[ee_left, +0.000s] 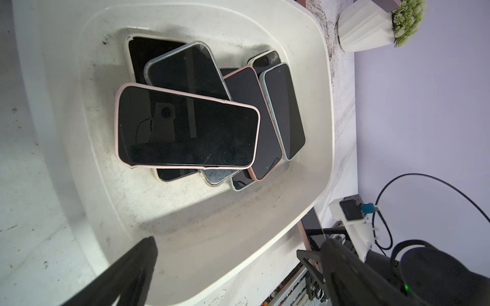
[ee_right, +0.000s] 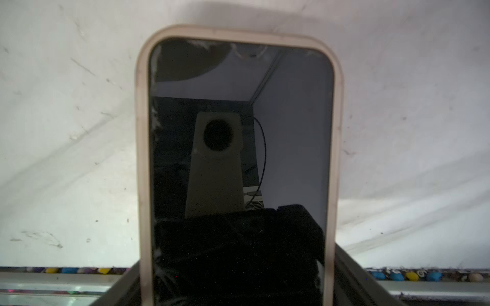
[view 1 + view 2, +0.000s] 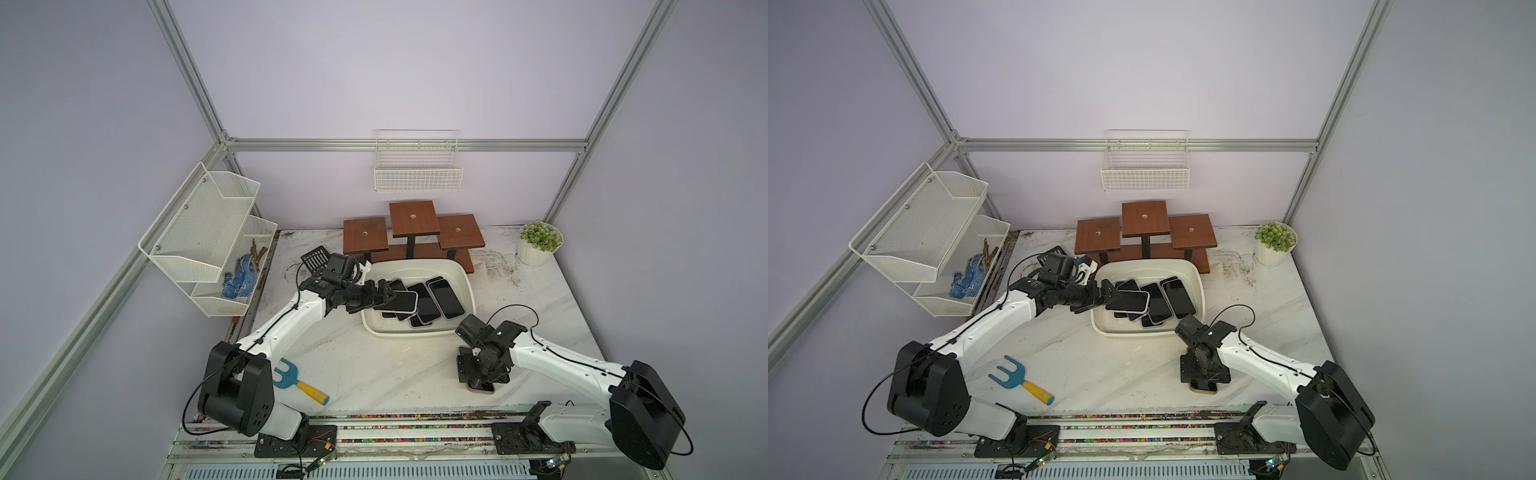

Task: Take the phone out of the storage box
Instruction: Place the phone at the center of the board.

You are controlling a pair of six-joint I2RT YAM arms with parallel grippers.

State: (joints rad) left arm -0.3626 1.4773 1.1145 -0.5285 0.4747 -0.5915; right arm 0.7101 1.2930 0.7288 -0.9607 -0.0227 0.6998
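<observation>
**A:** Status?

**B:** Biggest first. The marble tabletop (image 3: pixel 374 365) has soil scattered toward 1 o'clock. The storage box (image 3: pixel 415 268) sits mid-table toward 12 o'clock, with the phone pile inside. Your left gripper (image 3: pixel 388 293) hangs over the box's 9 o'clock rim, jaws spread wide, holding nothing. Your right gripper (image 3: pixel 482 380) points down at the box's 5 o'clock. It looks clamped across a beige-cased phone (image 2: pixel 238 159), down at the tabletop, outside the box.

**A:** Next target?

**B:** My guess is the pink-cased phone (image 1: pixel 187 127). It's topmost, crosswise on the pile's 9 o'clock side.

**A:** Risks?

**B:** It rides on slanted phones, so a one-sided push could slide or tip it. The glass is slick, so take the case edges. Come in low and you'll clip the rim and drag the box.
</observation>
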